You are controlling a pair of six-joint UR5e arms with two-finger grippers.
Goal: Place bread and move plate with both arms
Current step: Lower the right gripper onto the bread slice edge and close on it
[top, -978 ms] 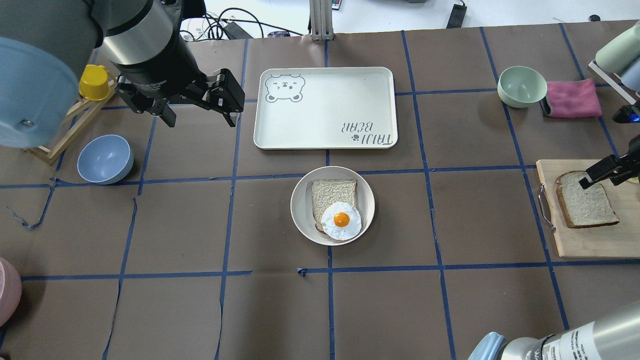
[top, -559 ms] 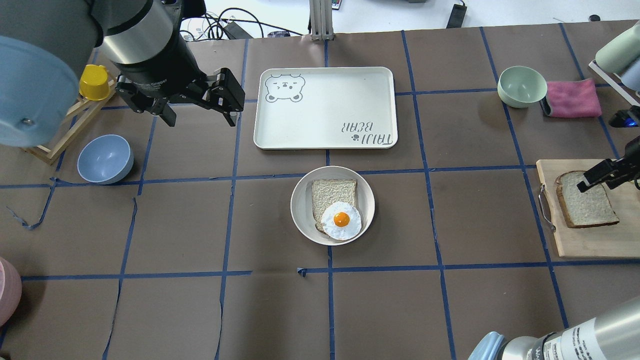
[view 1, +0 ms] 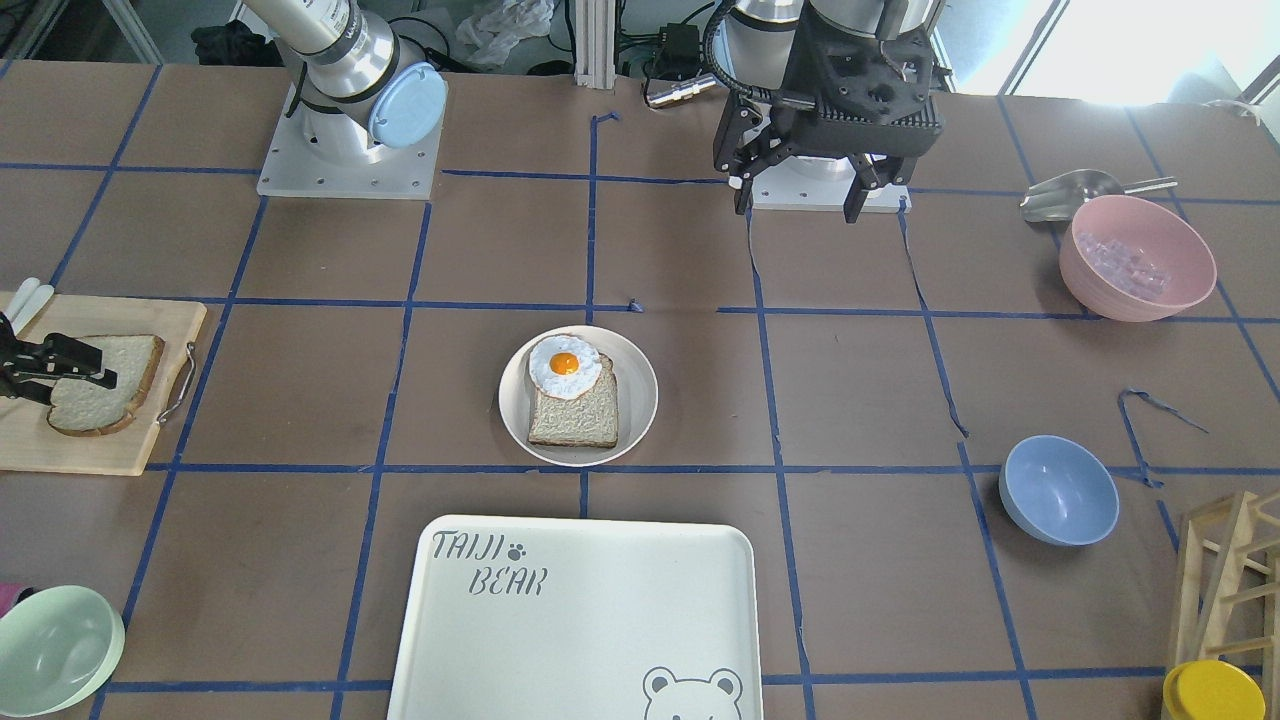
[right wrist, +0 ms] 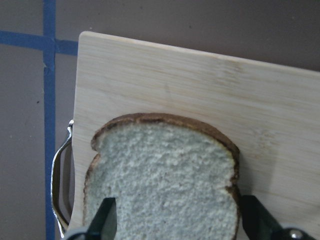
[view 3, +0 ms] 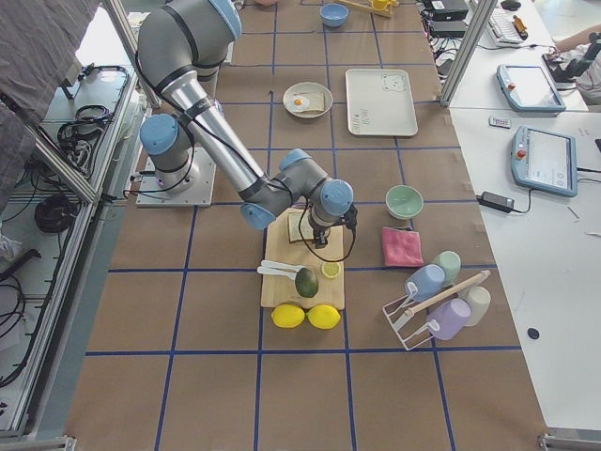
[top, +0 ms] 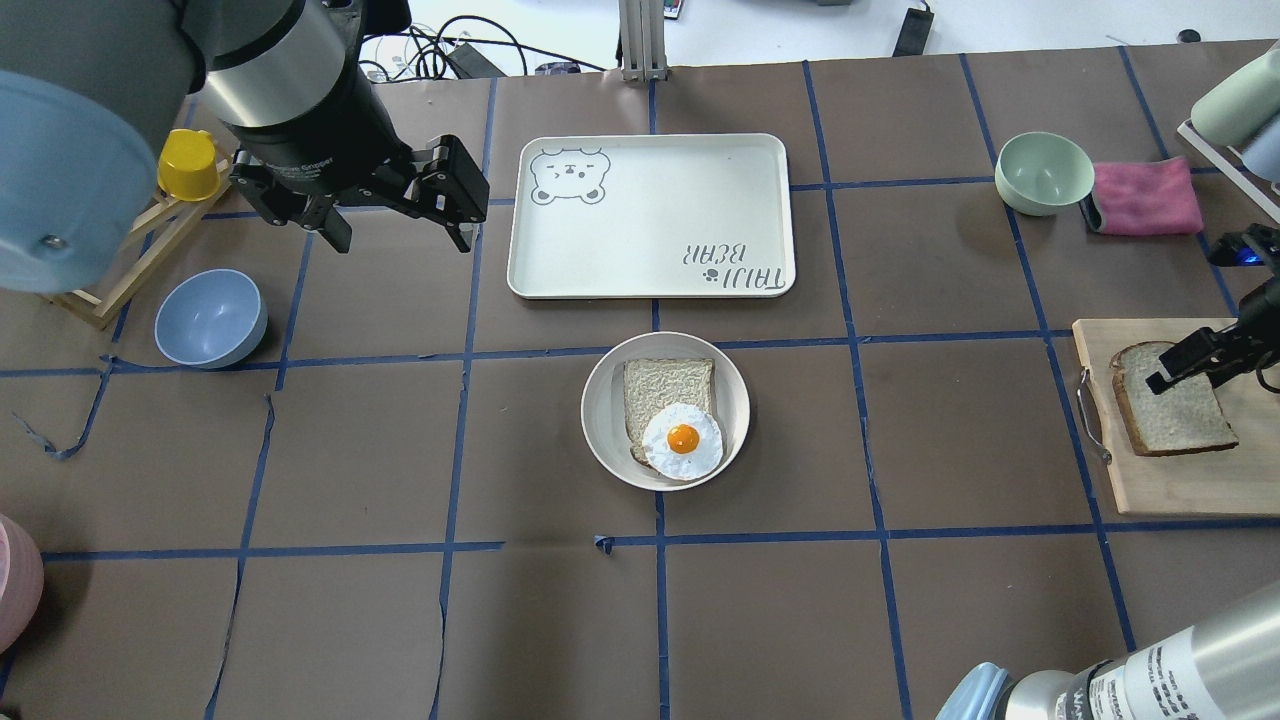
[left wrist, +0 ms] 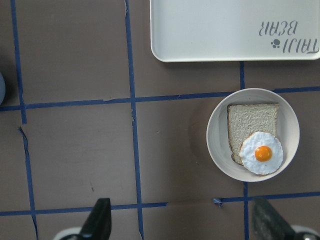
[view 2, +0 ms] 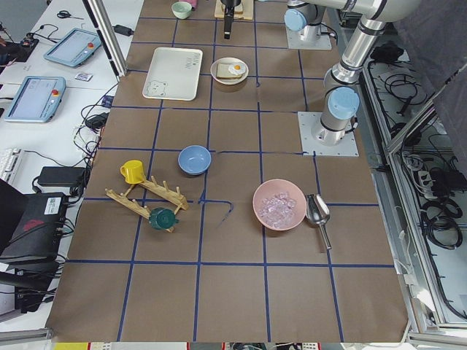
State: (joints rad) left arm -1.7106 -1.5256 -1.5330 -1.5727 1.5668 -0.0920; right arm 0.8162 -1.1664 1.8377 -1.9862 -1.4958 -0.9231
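Observation:
The bread point(top: 1172, 410), a grey-white slice with a dark brown crust, lies on a wooden cutting board point(top: 1180, 480) at the right. My right gripper point(top: 1185, 362) is open just above it, with a finger on each side of the slice in the right wrist view point(right wrist: 180, 225). The bread point(right wrist: 160, 185) is in the lower middle of that view. The round cream plate point(top: 600, 400) sits at the table's middle and holds a squarer slice point(top: 668, 390) with a fried egg point(top: 683, 440) on it. My left gripper point(top: 400, 235) is open and empty, high over the far left.
The large "TAIJI BEAR" tray point(top: 650, 215) lies just beyond the plate. A blue bowl point(top: 210, 318) and a yellow cup point(top: 188, 165) on a wooden rack are at the left. A green bowl point(top: 1043, 172) and a pink cloth point(top: 1145, 195) are at the far right.
My right gripper has moved a little down, nearer to the bread. The left arm, the plate and the bread have not moved.

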